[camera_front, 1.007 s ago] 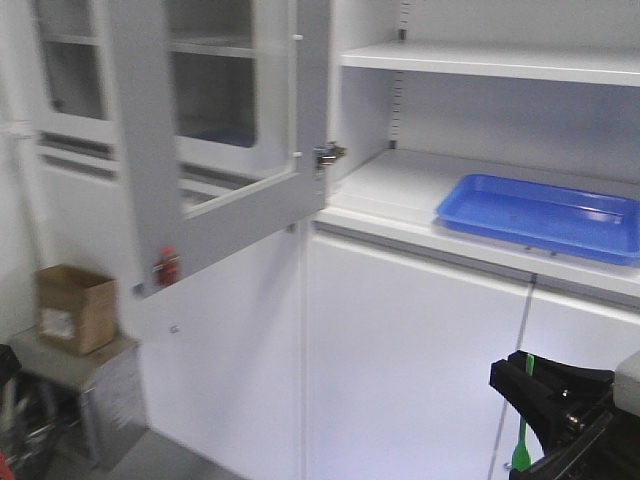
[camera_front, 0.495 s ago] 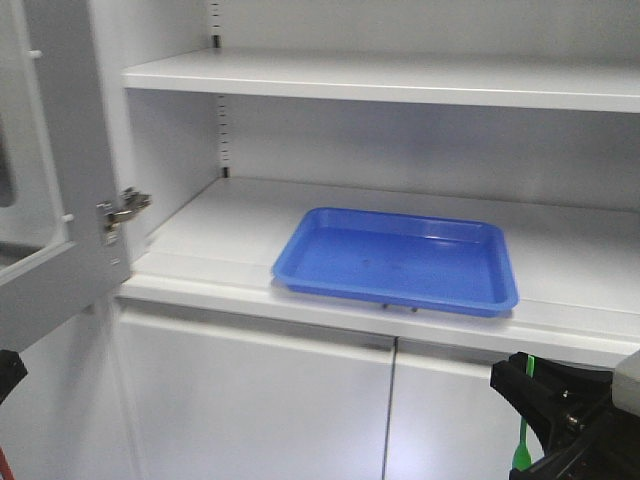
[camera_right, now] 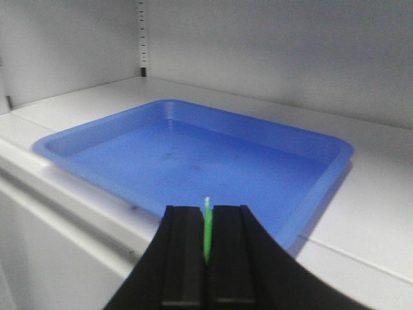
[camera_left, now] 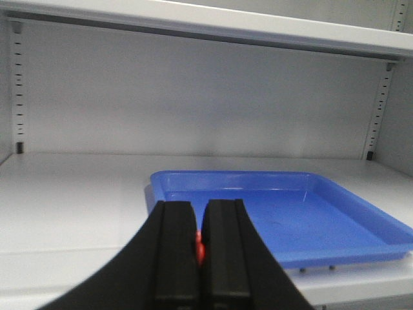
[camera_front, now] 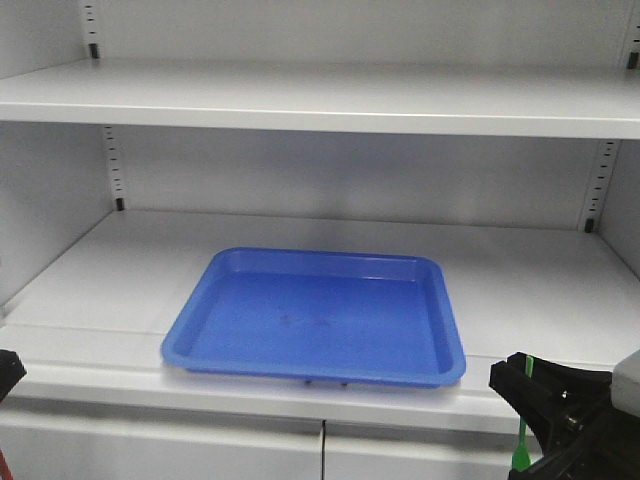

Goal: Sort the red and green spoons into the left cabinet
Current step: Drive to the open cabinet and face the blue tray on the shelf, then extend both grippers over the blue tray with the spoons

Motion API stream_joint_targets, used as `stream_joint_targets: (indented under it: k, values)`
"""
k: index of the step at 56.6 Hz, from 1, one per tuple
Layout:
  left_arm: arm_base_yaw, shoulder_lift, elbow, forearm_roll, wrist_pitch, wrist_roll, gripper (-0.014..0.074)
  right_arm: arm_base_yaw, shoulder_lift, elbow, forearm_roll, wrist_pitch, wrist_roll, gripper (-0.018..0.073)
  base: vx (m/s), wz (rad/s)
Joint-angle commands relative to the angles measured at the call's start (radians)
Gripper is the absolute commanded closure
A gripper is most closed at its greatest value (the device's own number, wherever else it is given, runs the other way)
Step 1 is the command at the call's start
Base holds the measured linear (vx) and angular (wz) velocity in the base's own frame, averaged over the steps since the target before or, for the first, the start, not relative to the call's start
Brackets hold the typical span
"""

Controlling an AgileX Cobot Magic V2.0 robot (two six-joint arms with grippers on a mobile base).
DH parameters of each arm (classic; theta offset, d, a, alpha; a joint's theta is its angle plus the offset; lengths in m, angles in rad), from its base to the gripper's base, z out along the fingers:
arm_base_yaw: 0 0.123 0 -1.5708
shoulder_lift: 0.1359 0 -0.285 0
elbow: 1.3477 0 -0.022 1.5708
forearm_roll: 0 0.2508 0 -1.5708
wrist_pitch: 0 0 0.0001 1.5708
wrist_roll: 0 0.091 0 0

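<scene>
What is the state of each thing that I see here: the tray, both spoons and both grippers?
blue tray: empty, flat on the lower shelf of the left cabinet.
red spoon: pinched in the left gripper, mostly hidden.
green spoon: held by the right gripper, bowl hanging down.
left gripper: shut on the red spoon.
right gripper: shut on the green spoon.

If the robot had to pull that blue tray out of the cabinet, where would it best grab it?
Probably by the front rim of the blue tray, coming straight in from the front, with one finger inside and one outside. The lip there is thin, raised and nearest the shelf edge, while the upper shelf and the back wall close off the other approaches.
</scene>
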State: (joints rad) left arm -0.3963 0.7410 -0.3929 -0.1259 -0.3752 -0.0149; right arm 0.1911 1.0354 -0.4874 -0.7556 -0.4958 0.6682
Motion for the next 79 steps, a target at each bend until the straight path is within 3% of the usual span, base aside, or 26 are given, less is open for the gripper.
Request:
stream_joint_targets:
  k: [1,79]
  values:
    - [-0.003,-0.005,-0.031,0.002,-0.08,0.003,0.0596,-0.001,-0.013,-0.03,0.022,-0.065,-0.002,0.0565,0.23,-0.22]
    - [-0.003,-0.005,-0.031,0.002,-0.109,0.003,0.0596,-0.001,-0.012,-0.03,0.022,-0.082,-0.002,0.0565,0.06,-0.06]
